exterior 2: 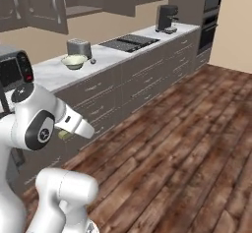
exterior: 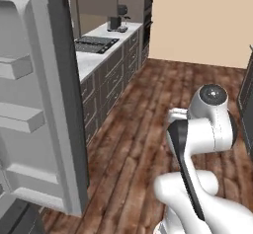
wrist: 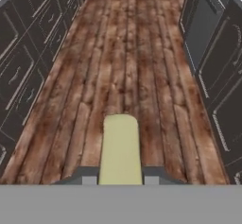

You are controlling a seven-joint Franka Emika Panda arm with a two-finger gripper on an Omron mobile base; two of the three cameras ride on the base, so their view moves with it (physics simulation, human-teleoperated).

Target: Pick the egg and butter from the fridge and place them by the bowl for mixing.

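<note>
A wood-plank floor (exterior 2: 187, 143) is running between two rows of dark grey cabinets (exterior 2: 142, 79). A pale marble-look counter (exterior 2: 54, 74) is carrying a black cooktop (exterior 2: 129, 42), a dark coffee machine (exterior 2: 167, 17) and a silver toaster (exterior 2: 78, 47). A microwave (exterior 2: 12, 70) is sitting at its near end. A wall oven (exterior 2: 210, 11) is standing beside a beige wall (exterior: 202, 20).
</note>
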